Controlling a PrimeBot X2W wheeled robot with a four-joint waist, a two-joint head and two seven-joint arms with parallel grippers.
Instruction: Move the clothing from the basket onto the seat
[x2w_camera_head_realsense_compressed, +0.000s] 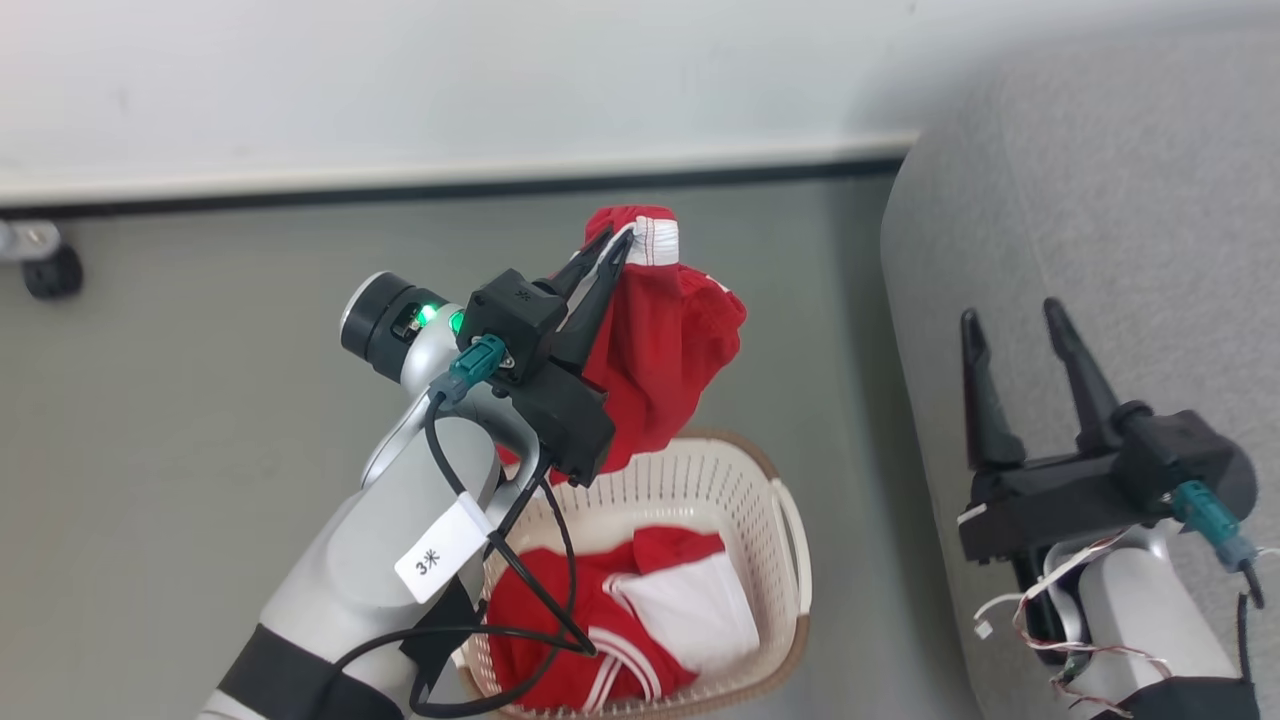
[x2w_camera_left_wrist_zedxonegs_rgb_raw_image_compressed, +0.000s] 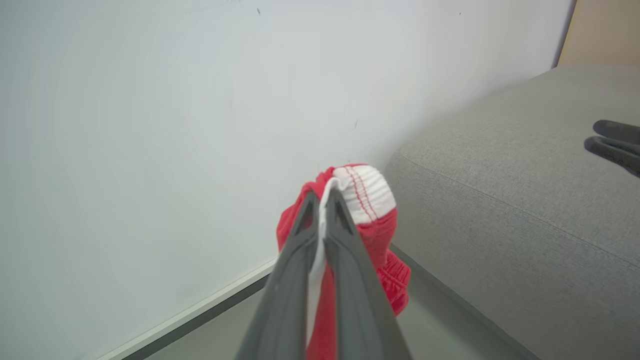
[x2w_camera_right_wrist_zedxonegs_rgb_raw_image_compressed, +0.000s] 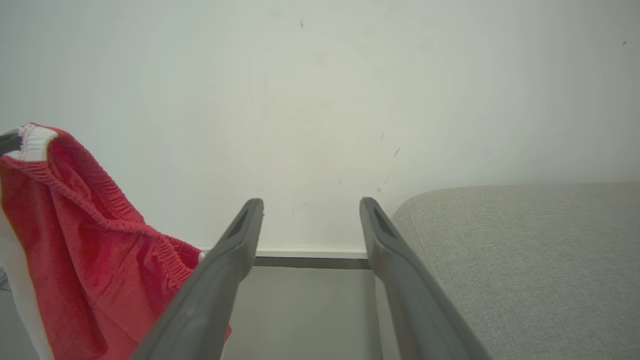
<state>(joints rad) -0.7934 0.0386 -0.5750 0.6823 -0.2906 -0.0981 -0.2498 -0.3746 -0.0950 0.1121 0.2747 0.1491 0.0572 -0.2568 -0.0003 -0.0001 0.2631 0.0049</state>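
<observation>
My left gripper (x2w_camera_head_realsense_compressed: 612, 240) is shut on a red garment (x2w_camera_head_realsense_compressed: 665, 350) with a white waistband, which hangs in the air above the basket (x2w_camera_head_realsense_compressed: 760, 480). In the left wrist view the gripper (x2w_camera_left_wrist_zedxonegs_rgb_raw_image_compressed: 324, 197) pinches the white band of that clothing (x2w_camera_left_wrist_zedxonegs_rgb_raw_image_compressed: 370, 200). More red and white clothing (x2w_camera_head_realsense_compressed: 640, 610) lies inside the cream basket on the floor. The grey seat (x2w_camera_head_realsense_compressed: 1100, 220) stands to the right. My right gripper (x2w_camera_head_realsense_compressed: 1010, 315) is open over the seat's edge, nothing between its fingers. In the right wrist view that gripper (x2w_camera_right_wrist_zedxonegs_rgb_raw_image_compressed: 311, 205) points at the wall, with the hanging garment (x2w_camera_right_wrist_zedxonegs_rgb_raw_image_compressed: 85, 240) to its left.
A white wall with a pale skirting board (x2w_camera_head_realsense_compressed: 450, 180) runs along the back. A dark caster wheel (x2w_camera_head_realsense_compressed: 50, 270) sits at the far left on the grey floor. The seat's corner (x2w_camera_right_wrist_zedxonegs_rgb_raw_image_compressed: 500, 240) lies close to my right fingers.
</observation>
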